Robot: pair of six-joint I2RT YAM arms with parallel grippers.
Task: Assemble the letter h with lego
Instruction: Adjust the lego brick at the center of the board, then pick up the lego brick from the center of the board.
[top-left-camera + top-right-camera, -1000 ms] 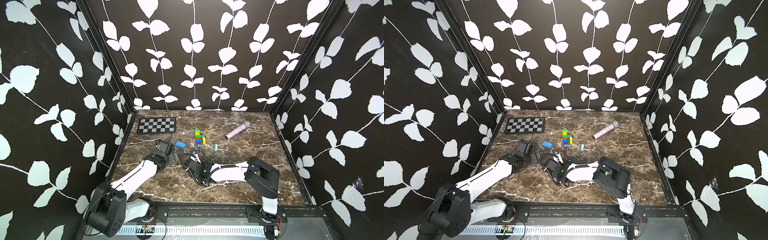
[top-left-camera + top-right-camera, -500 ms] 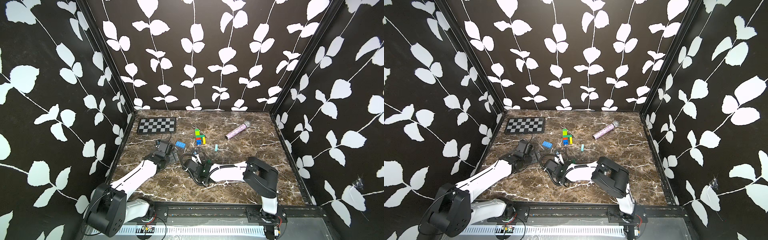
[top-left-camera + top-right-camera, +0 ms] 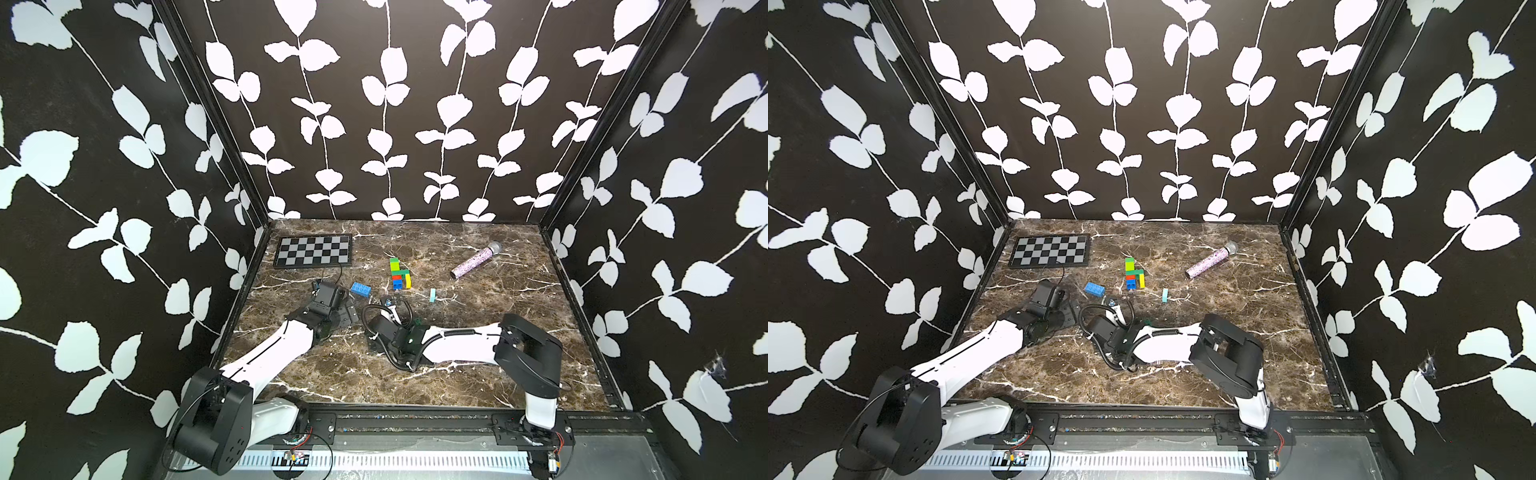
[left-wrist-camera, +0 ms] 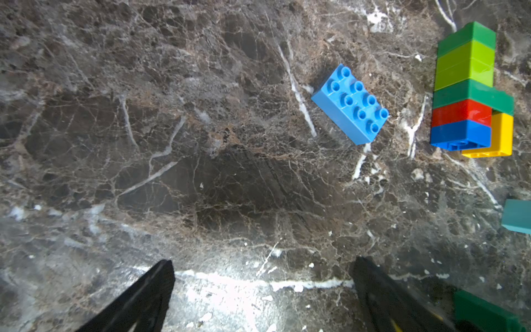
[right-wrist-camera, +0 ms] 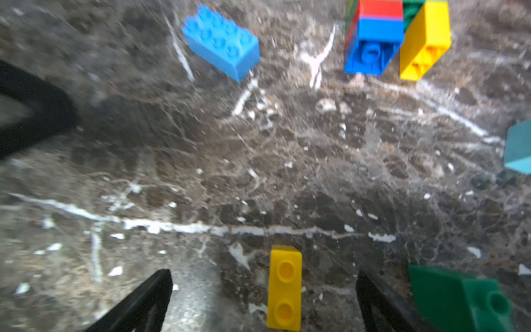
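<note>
A joined stack of lego [image 3: 400, 273] [image 3: 1133, 274] lies flat mid-table, with green, lime, red, blue and yellow bricks. A loose blue brick [image 3: 360, 289] [image 4: 350, 105] [image 5: 221, 43] lies to its left. My left gripper [image 4: 263, 263] is open over bare marble, short of the blue brick. My right gripper [image 5: 264, 276] is open too. A small yellow two-stud brick [image 5: 284, 287] lies on the table between its fingers, touching neither. Just outside one right finger sits a dark green brick [image 5: 459, 299] [image 3: 417, 321]. A light blue brick [image 3: 432, 295] [image 3: 1165, 295] lies to the right.
A black-and-grey chequered board [image 3: 313, 250] lies at the back left. A glittery purple microphone [image 3: 476, 260] lies at the back right. Both arms reach in low from the front edge, their wrists close together mid-table. Patterned walls close in three sides.
The right gripper has come open. Both arms stay almost where they were in the top views.
</note>
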